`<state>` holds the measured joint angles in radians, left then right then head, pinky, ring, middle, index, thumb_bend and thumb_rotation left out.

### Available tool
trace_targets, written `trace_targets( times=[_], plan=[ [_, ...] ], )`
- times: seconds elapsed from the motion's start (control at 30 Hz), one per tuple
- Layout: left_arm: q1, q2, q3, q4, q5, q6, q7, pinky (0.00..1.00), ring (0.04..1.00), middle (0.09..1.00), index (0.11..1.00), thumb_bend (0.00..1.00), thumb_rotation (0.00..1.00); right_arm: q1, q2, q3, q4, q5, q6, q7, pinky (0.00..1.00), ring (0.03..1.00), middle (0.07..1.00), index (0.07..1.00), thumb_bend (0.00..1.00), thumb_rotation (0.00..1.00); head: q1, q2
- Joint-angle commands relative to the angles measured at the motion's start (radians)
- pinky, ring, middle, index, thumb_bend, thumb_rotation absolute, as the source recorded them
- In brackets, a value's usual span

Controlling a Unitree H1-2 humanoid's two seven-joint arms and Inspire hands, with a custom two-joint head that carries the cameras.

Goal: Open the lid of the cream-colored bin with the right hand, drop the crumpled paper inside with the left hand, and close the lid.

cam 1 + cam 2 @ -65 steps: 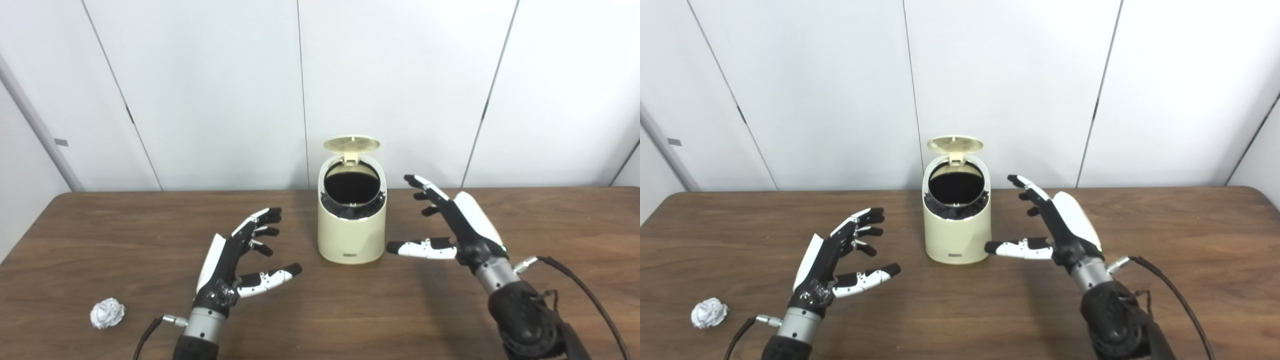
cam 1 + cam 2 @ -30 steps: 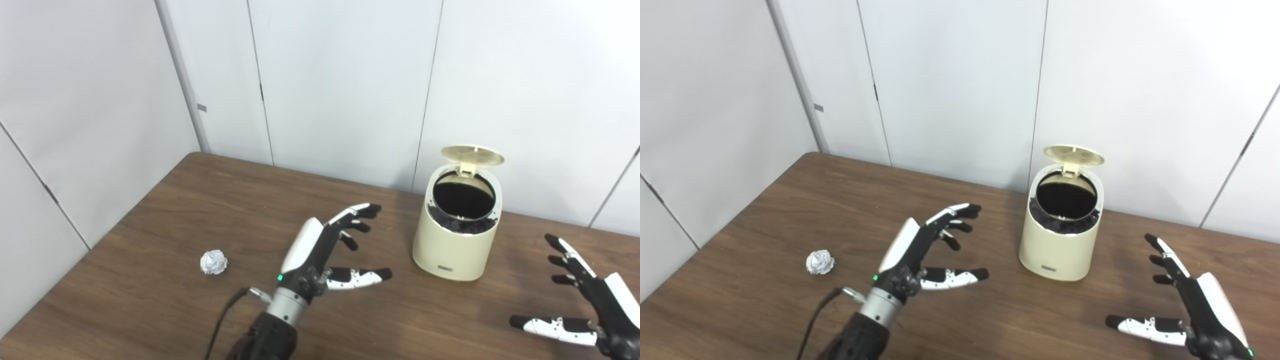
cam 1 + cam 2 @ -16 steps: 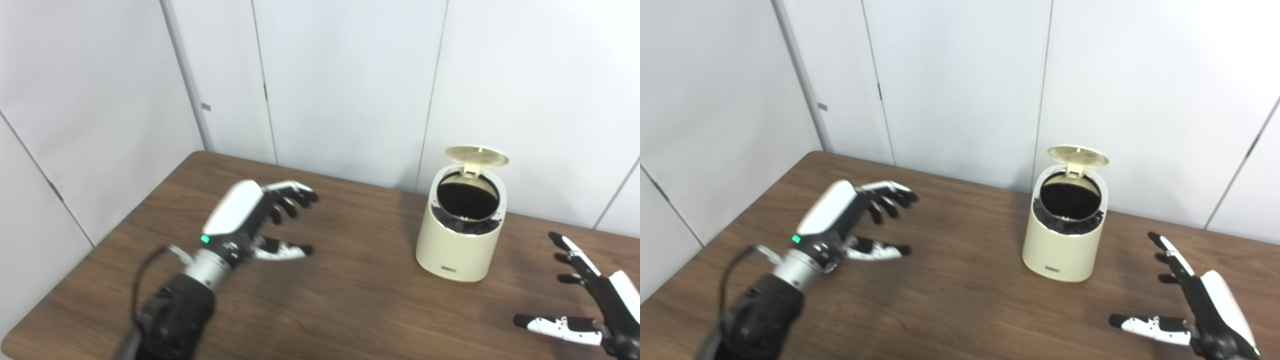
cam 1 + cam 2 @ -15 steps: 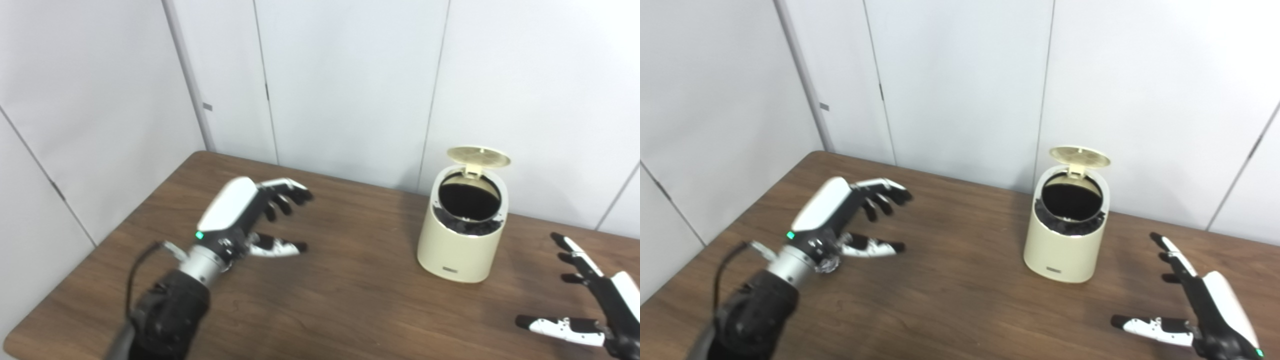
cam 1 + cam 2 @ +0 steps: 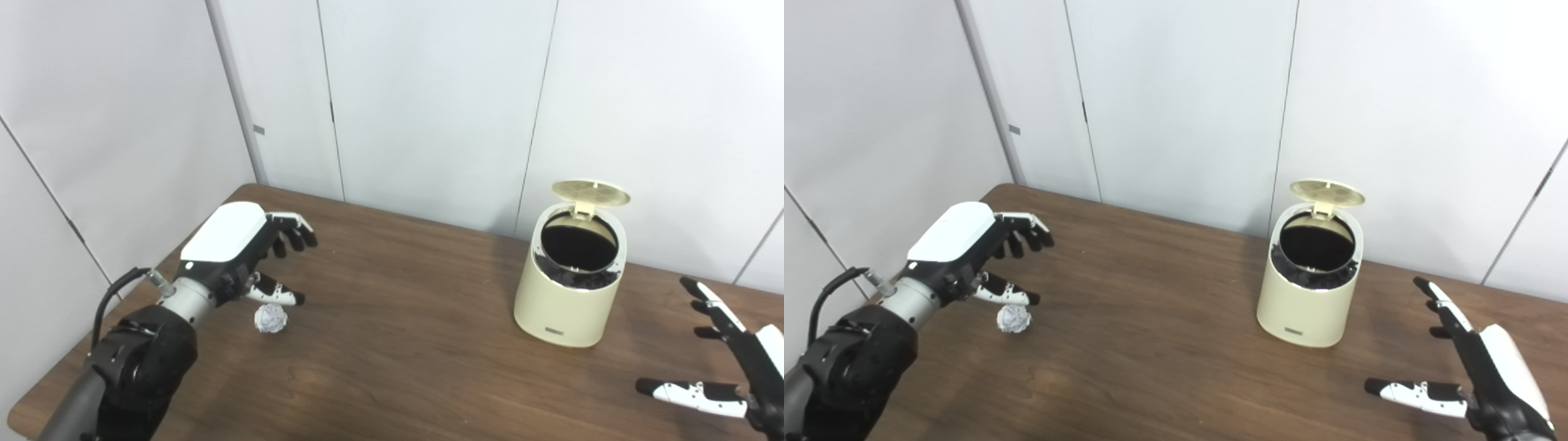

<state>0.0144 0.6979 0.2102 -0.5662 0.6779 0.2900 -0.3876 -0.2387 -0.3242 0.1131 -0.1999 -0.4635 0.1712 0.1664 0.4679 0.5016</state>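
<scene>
The cream-colored bin (image 5: 571, 288) stands on the table at the right, its round lid (image 5: 591, 191) tipped up and back, the dark inside showing. A crumpled white paper ball (image 5: 271, 318) lies on the table at the left. My left hand (image 5: 242, 251) hovers just above and behind the ball, palm down, fingers curled but apart, holding nothing; its thumb (image 5: 278, 294) is close over the ball. My right hand (image 5: 1470, 373) is low at the right, open, well to the right of the bin.
The brown wooden table (image 5: 404, 343) has its left edge close to the paper ball. White wall panels (image 5: 429, 92) rise directly behind the table and along its left side.
My left hand has swung left and lifted, turning palm down over the paper ball. The right hand has kept its place. The camera has drifted slightly.
</scene>
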Motion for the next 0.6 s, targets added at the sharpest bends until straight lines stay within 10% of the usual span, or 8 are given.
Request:
trace_targets(
  times=[0.0,0.57],
  plan=[
    [-0.007,0.056,0.016,0.012,0.041,-0.012,0.003,0.47,0.552,0.623,0.631,0.85,0.00,-0.038,-0.006,-0.008,-0.035,0.000,-0.016,-0.007,0.78,0.914,0.948,0.934,0.78,0.25,-0.001,0.000],
    [0.006,0.051,-0.043,0.162,0.293,0.012,-0.005,0.48,0.621,0.695,0.722,0.92,0.19,-0.028,-0.015,-0.016,-0.032,0.012,-0.020,-0.006,0.78,0.918,0.949,0.938,0.78,0.27,0.009,0.012]
  ],
)
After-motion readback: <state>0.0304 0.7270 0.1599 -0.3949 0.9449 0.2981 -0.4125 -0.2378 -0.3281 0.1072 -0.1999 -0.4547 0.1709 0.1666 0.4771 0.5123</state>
